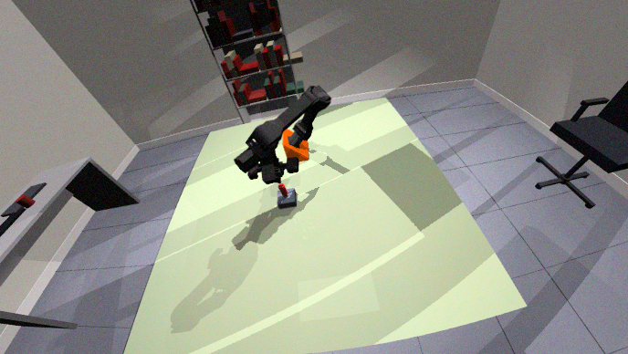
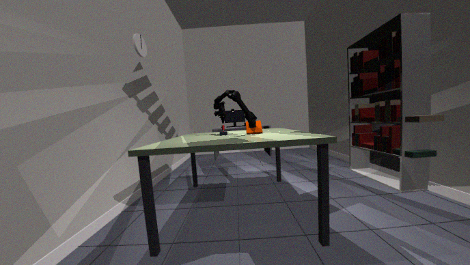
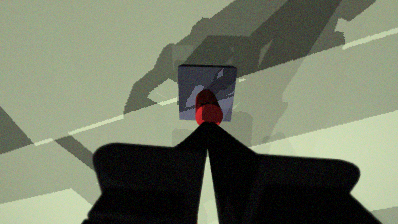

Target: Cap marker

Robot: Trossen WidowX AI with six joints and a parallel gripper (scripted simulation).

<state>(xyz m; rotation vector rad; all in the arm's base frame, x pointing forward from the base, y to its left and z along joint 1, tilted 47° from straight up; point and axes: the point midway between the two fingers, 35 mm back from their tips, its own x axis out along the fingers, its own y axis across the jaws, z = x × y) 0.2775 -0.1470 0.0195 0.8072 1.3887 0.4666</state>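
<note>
The dark grey-blue holder block (image 1: 287,202) (image 2: 223,133) (image 3: 192,80) lies on the pale green table (image 1: 347,255) (image 2: 205,147). The red cap (image 1: 282,187) (image 2: 223,127) (image 3: 209,115) stands upright over the block, where the marker is. No marker body can be told apart from it, and no loose cap shows on the table. How far down the cap sits is too small to tell. My gripper (image 1: 279,182) (image 2: 223,123) (image 3: 208,127) is shut and empty, pointing down. Its closed tips are right at the cap's top, at its near edge in the wrist view; whether they touch it is unclear.
The arm's orange base (image 1: 296,148) (image 2: 254,128) stands on the table behind the block in the top view. Shadows of the arm fall across the table. A bookshelf (image 1: 246,109) (image 2: 414,102) and an office chair (image 1: 593,137) stand away from the table.
</note>
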